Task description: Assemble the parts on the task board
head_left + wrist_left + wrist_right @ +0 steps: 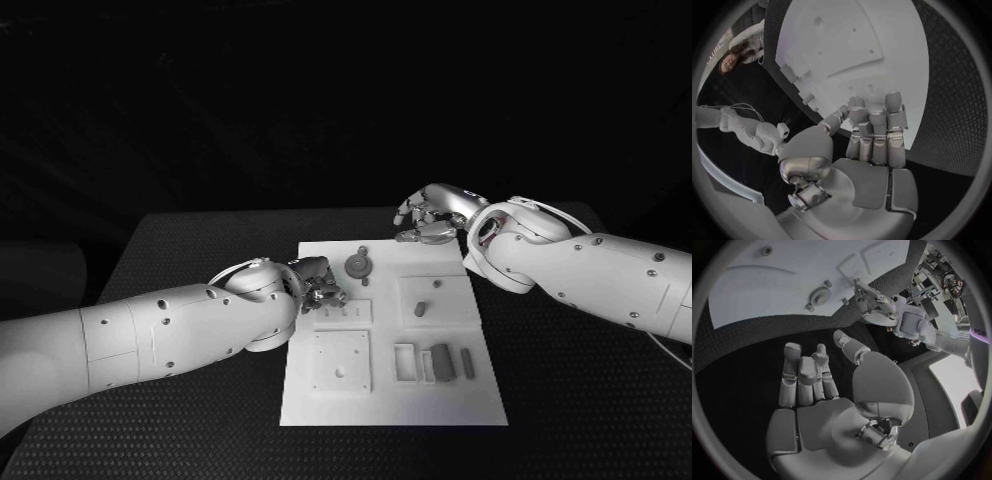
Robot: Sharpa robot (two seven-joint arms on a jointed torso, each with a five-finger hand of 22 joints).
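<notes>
Head view: the white task board [392, 340] lies mid-table, carrying a round part [358, 265] near its far edge, a small peg [420, 309] standing in a square block, and upright rectangular pieces [441, 362] toward its near right corner. The left hand [315, 283], fingers nearly closed, seemingly on a small part, hovers at the board's left edge beside the round part; the right hand [430, 215], empty and spread, hangs just beyond the far edge. A likely fault is a fingertip nudging the small, light parts aside, or shifting the unfixed board, during an approach.
</notes>
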